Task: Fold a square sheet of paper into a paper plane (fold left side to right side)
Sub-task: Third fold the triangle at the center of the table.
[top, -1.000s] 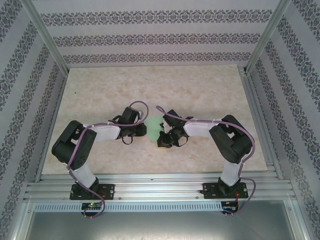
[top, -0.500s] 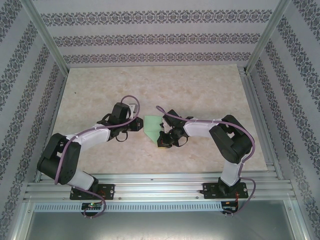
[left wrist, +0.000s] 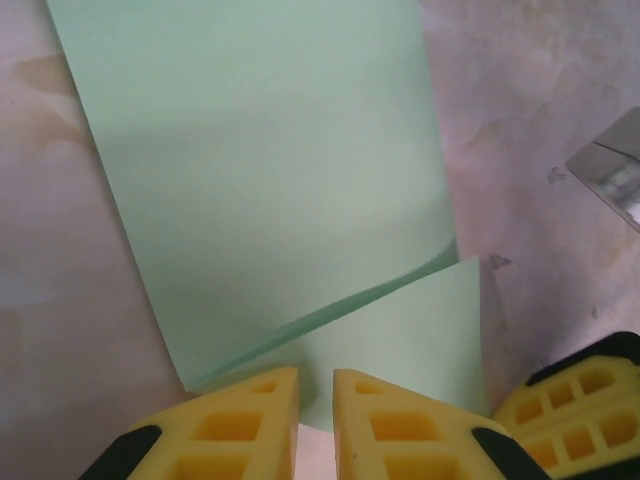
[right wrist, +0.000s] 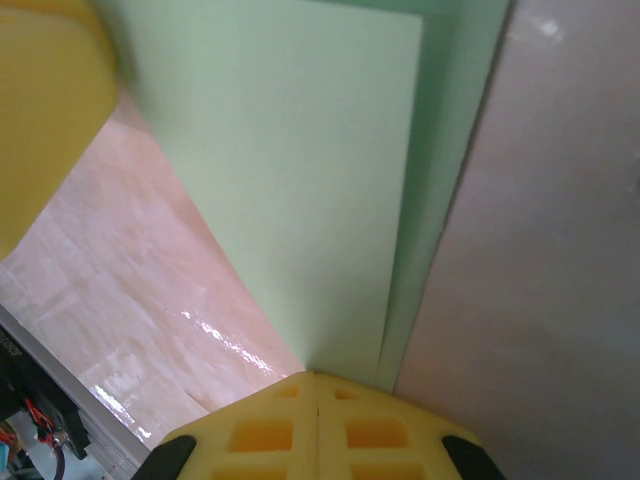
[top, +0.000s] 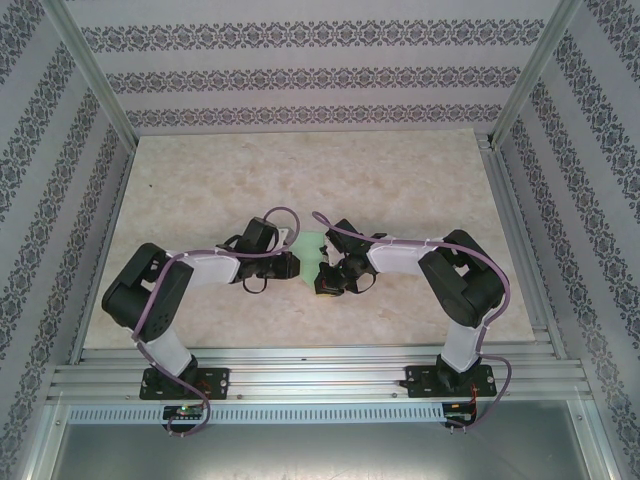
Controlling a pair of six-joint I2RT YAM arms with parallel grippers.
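Overhead view: my two arms bend inward and meet at the middle of the bench (top: 300, 170), inside patterned walls (top: 300, 75). Item, one sheet of paper (top: 309, 245), light green, partly folded, lying between the two wrists. My left claw (top: 291, 263) sits at its left edge and my right claw (top: 322, 270) at its right edge, both low over the bench. Left wrist view: the sheet (left wrist: 260, 160) lies flat on the marbled bench and runs away from the camera, with a folded flap (left wrist: 410, 340) overlapping its near right corner. My left claw (left wrist: 315, 385) has its yellow fingers (left wrist: 240, 420) a narrow slit apart, and the sheet's near edge shows in that slit; whether it is pinched I cannot tell. A yellow finger of my right claw (left wrist: 585, 400) touches the bench just beside the flap. Right wrist view: my right claw (right wrist: 315, 378) is closed, fingers pressed together on the near edge of the sheet (right wrist: 300, 180), which rises from the tips in two layers, the upper one stopping short of the lower on the right. A blurred yellow finger of my left claw (right wrist: 45, 110) stands at the sheet's far left corner.
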